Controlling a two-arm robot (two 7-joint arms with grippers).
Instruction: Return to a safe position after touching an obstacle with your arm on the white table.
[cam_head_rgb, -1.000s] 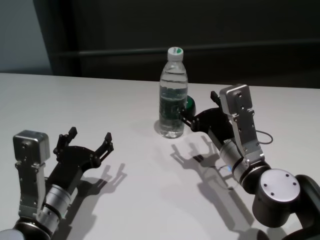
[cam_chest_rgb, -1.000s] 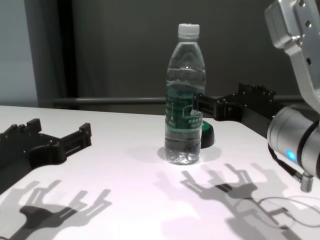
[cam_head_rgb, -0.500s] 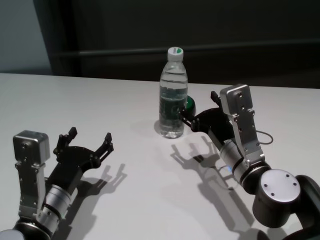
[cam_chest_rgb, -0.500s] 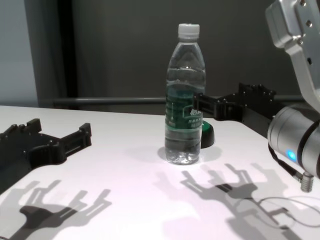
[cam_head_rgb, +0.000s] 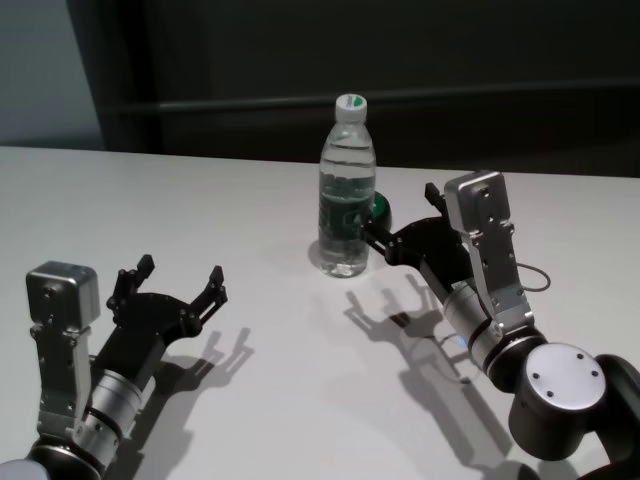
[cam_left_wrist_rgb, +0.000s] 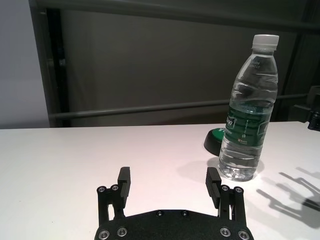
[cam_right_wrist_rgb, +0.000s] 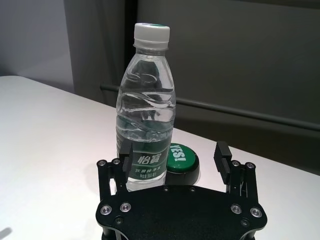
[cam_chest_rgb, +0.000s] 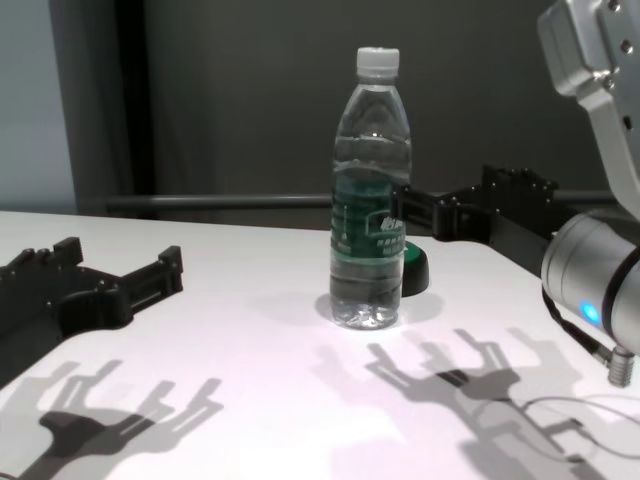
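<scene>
Two grippers hovering over table (cam_head_rgb: 250, 400), both spread, gripping nothing: right gripper (cam_head_rgb: 400, 222) just beside bottle (cam_head_rgb: 346, 190), left gripper (cam_head_rgb: 180, 283) well apart.

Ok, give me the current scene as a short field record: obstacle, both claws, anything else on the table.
obstacle: tall clear plastic water bottle with white cap and green label, upright on the white table
right claw: open, right beside the bottle's label; contact cannot be told
left claw: open, empty, low over the table's near left, well apart from the bottle
other: low round green-and-black button just behind the bottle
</scene>
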